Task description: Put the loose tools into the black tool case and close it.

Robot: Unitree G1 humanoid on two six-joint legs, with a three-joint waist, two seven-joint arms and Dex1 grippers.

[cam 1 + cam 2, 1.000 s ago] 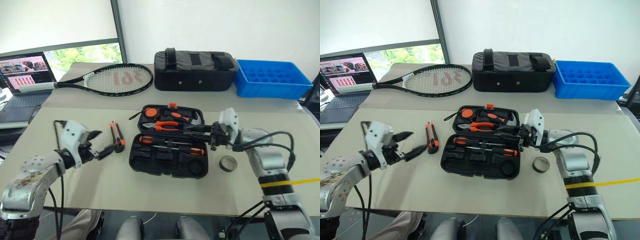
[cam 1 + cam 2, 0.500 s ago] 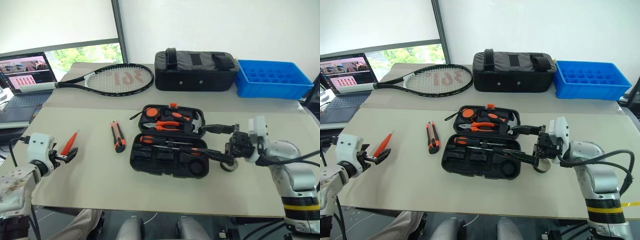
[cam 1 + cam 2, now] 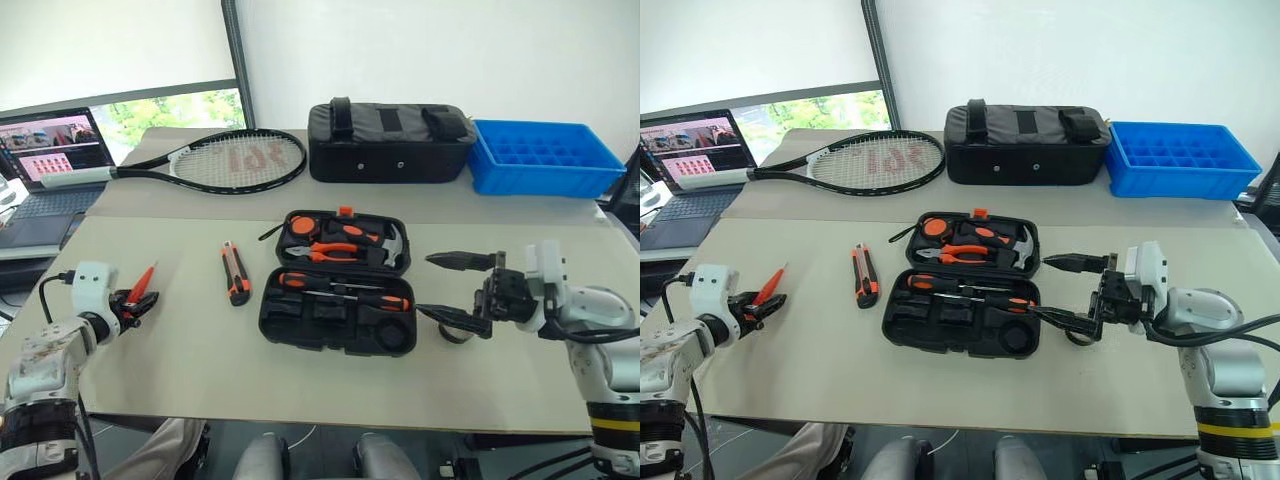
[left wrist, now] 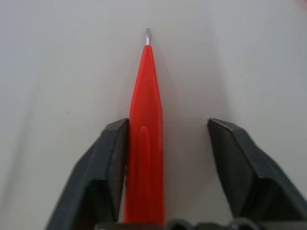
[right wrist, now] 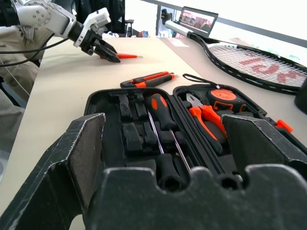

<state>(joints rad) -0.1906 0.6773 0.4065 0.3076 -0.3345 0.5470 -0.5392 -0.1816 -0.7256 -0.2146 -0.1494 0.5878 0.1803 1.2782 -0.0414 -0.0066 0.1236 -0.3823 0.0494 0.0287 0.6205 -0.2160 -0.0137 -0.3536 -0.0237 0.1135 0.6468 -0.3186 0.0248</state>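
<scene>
The black tool case (image 3: 335, 318) lies open mid-table, with two orange-black screwdrivers (image 3: 345, 283) in its near half and pliers and other tools in the far half. An orange-black utility knife (image 3: 234, 273) lies loose to its left. At the far left a slim all-orange tool (image 4: 146, 120) rests on the table between the fingers (image 4: 103, 163) of my left gripper (image 3: 138, 303). One finger touches it and the other stands apart. My right gripper (image 3: 455, 290) hovers open and empty just right of the case, pointing at it.
A grey ring (image 3: 457, 331) lies under the right gripper. At the back are a tennis racket (image 3: 225, 158), a black fabric bag (image 3: 390, 140) and a blue tray (image 3: 545, 155). A laptop (image 3: 50, 150) sits at the far left.
My left arm swung out left and down from beside the knife to the orange tool, and its fingers narrowed around it. My right gripper pulled back right from the case and opened wide.
</scene>
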